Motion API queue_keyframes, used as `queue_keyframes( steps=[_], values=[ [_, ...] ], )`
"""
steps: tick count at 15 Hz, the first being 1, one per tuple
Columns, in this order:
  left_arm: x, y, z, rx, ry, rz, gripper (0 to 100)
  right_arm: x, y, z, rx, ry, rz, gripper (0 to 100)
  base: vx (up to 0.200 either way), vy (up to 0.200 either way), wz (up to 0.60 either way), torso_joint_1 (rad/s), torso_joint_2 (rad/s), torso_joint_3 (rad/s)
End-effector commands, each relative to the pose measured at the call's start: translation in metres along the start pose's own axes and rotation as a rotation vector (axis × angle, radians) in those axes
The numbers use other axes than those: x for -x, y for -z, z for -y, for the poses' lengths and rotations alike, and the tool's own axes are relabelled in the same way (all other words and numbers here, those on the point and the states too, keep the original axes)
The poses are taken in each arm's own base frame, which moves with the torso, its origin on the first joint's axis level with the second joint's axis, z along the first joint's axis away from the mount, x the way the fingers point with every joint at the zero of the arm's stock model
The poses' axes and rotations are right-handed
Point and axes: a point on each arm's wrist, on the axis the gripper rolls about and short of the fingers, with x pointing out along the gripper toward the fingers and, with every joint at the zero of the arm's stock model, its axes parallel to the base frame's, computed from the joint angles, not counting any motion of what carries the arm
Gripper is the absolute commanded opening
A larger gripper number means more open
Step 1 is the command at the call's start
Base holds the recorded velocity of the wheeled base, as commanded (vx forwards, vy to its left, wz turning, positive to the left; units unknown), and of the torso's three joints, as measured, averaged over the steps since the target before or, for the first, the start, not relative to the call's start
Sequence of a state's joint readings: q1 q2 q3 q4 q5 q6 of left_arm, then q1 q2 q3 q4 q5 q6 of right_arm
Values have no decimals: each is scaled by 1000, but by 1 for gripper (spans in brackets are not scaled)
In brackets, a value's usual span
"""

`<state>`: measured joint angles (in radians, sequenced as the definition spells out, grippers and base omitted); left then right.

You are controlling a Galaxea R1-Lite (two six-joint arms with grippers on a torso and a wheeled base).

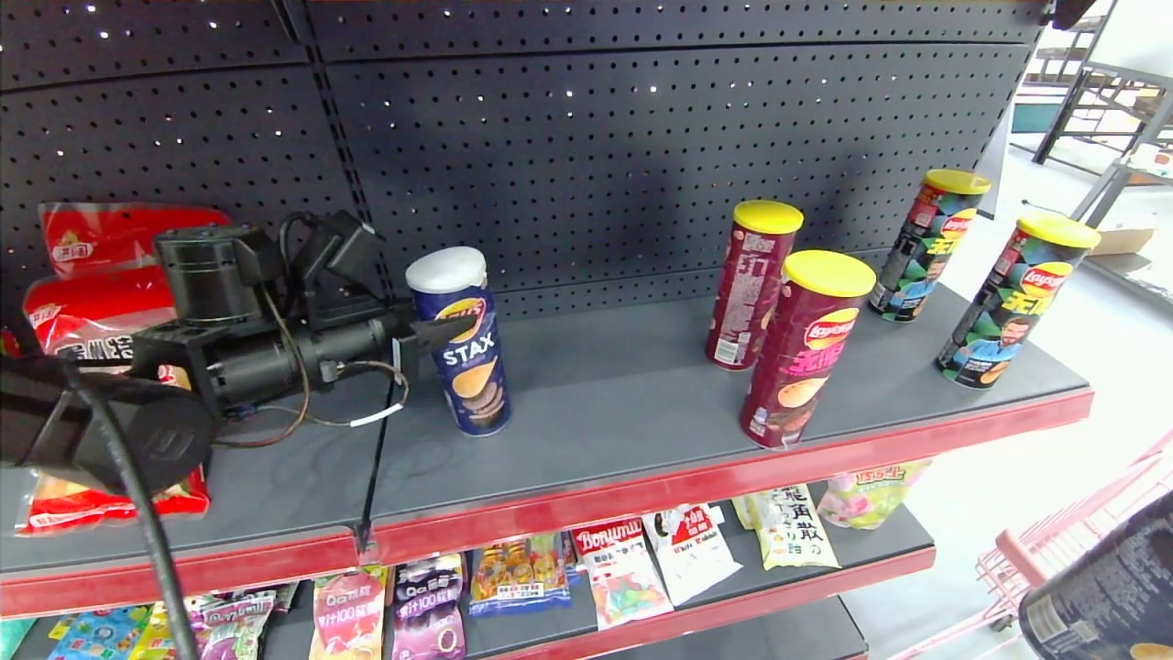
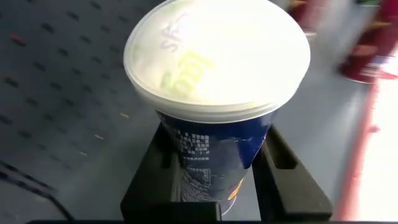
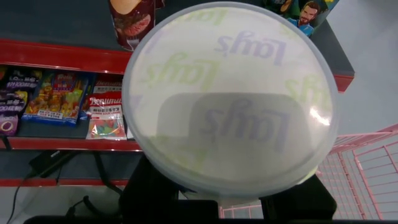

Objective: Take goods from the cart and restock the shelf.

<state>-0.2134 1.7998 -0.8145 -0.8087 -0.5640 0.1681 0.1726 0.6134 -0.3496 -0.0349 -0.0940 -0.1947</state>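
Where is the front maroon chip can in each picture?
Head view: front maroon chip can, right of centre on the shelf.
Left wrist view: blurred, beyond the blue can.
Right wrist view: its lower part, beyond the held can's lid.
Shared landmark: the shelf's red front edge.

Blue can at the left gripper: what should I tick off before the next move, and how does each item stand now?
1. Blue can stands upright: ok.
2. Left gripper has a finger on each side of the can, below its lid: ok.
3. Can's base fully down on the shelf: cannot tell; the head view suggests it, but contact is not clear.
4. Room around the can: ok; the nearest maroon can stands well apart from it.
5. Right gripper holds the second can securely, off to the side near the pink cart: ok.
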Motion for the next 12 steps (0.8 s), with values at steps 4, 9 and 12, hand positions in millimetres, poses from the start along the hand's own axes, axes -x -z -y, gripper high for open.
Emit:
queue_keyframes(
  steps=[4,9,12],
  values=[
    [53,-12,34,26,107,45,0,-1,0,0,1,-1,-4,0,0,0,0,0,0,0],
    [57,3,38,-23,136,11,0,-1,0,0,0,3,-3,0,0,0,0,0,0,0],
    [55,6,38,-22,139,1,0,-1,0,0,0,3,-3,0,0,0,0,0,0,0]
  ],
)
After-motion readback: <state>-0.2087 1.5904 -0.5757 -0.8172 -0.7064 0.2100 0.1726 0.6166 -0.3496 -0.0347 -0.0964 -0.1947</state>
